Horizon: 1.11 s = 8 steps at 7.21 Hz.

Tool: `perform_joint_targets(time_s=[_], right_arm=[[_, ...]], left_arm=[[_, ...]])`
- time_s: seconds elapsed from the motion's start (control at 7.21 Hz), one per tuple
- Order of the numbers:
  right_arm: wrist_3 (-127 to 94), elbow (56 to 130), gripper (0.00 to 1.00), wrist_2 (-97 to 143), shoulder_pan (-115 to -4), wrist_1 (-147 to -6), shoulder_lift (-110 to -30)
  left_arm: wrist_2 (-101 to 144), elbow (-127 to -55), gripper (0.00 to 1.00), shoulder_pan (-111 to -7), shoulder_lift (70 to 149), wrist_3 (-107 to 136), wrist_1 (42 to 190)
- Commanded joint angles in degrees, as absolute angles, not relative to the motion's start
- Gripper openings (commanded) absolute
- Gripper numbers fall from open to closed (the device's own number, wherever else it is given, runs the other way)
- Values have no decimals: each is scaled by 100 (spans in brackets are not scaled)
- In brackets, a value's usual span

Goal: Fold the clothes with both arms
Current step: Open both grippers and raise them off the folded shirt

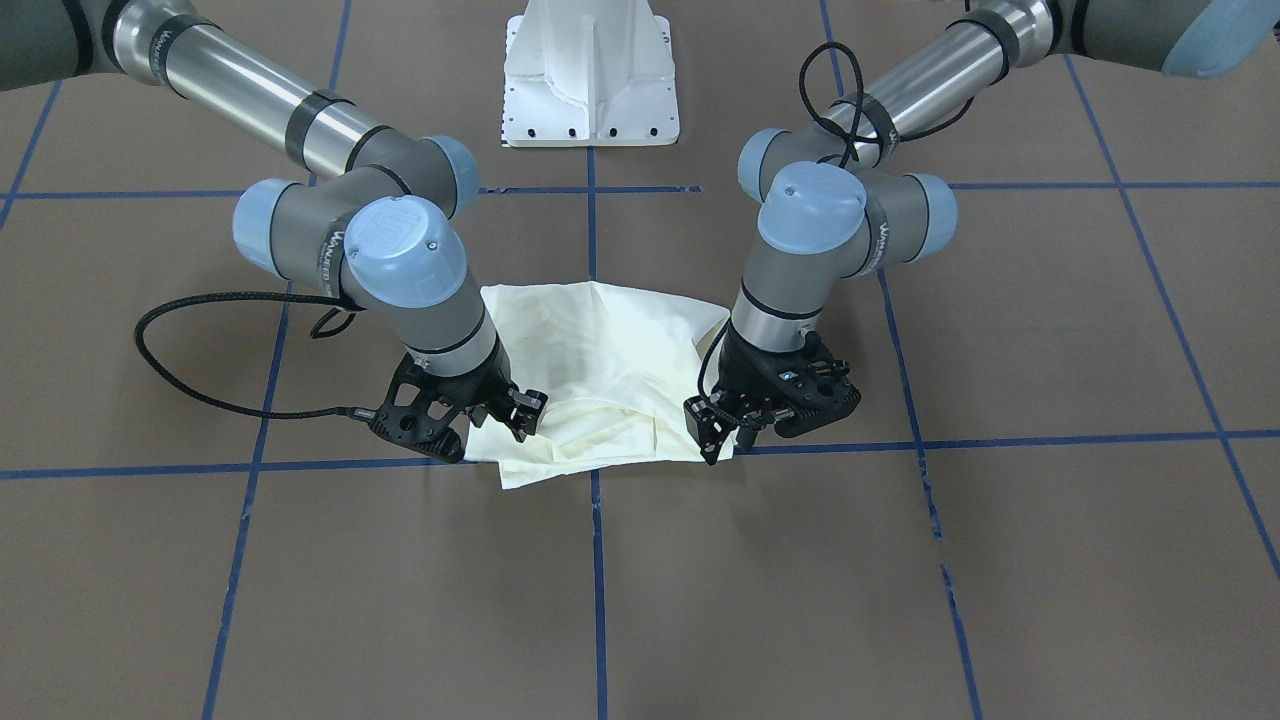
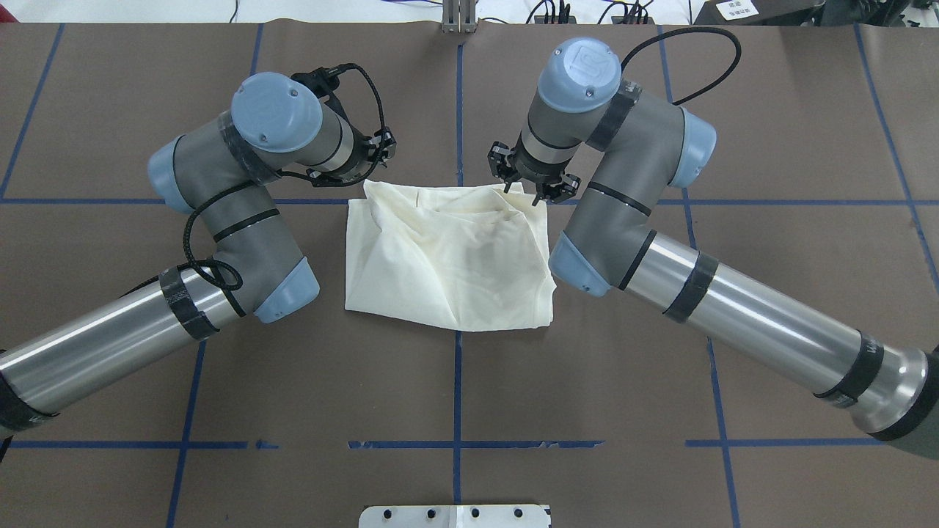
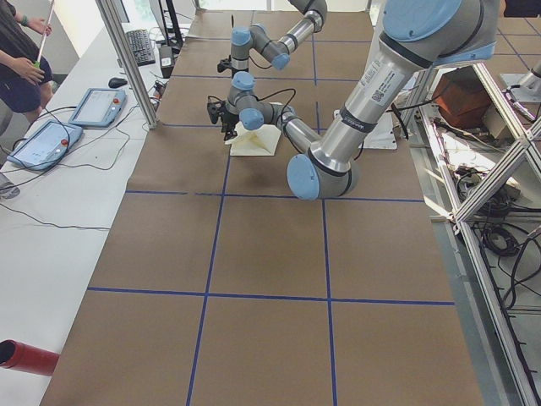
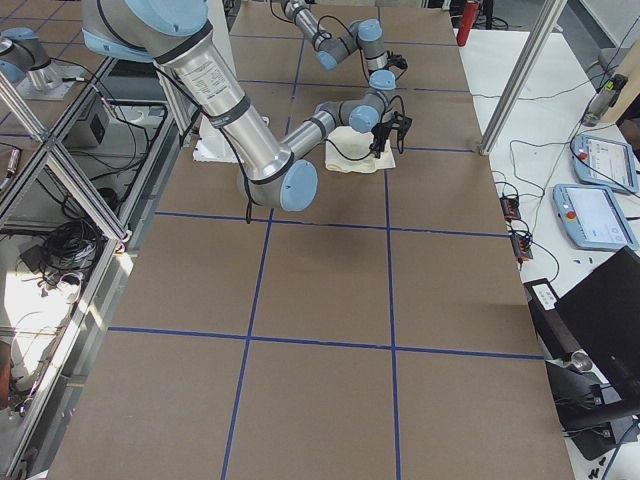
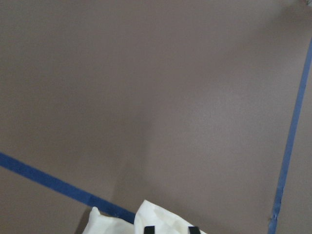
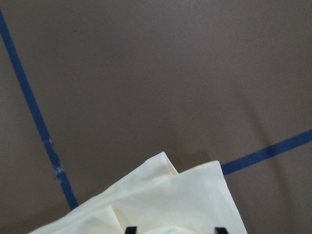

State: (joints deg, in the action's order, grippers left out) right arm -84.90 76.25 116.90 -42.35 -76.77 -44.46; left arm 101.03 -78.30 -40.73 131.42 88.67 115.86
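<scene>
Fingertips (image 6: pixel 130 230) of the right tool (image 1: pixel 525 415) stand wide apart over cream cloth, gripping nothing. Those of the left tool (image 1: pixel 722 435) sit about as wide apart, cloth between them; whether they pinch it I cannot tell. Both tools meet the long-sleeved T-shirt (image 1: pixel 600 360) at its corners farthest from the white pedestal base (image 1: pixel 590 80). It lies folded, plain side up, on the brown desk (image 1: pixel 1000 560) before that base.

Left gripper (image 5: pixel 170 230) mostly beyond wrist view's edge
</scene>
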Motion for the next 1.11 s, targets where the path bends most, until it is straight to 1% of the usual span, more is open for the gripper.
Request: perform_joint_targets(time_s=[0.0,0.14,0.28,0.42,0.69,0.83,0.97], right_arm=[[-8184,7629,100,12066,-4508,-7682,-4360],[-8113,7655,100,12067,-4517,-7708,-4359],[-7999,7716,100,12172,-4648,-7743,-4377],[-7859,7778,100,12347,-4823,-7752,-4447],[-7299,8040,100,12401,-5044,-8214,-4587],[-6869,8199,100,12393,-5132,-8688,-4605],[-6699,8261,100,12393,-5211,-8849,-4614]], left_arm=[[10159,-7769,100,-4209,13131,8449,11645],[10247,-7857,100,-4210,13018,8351,11793],[10579,-8205,100,-4201,12590,8358,12334],[10895,-8331,100,-4166,12334,8385,12731],[11258,-8454,100,-3887,12348,8559,12805],[11259,-8507,100,-3746,12349,8761,13084],[11241,-8456,100,-3648,12331,8832,13348]])
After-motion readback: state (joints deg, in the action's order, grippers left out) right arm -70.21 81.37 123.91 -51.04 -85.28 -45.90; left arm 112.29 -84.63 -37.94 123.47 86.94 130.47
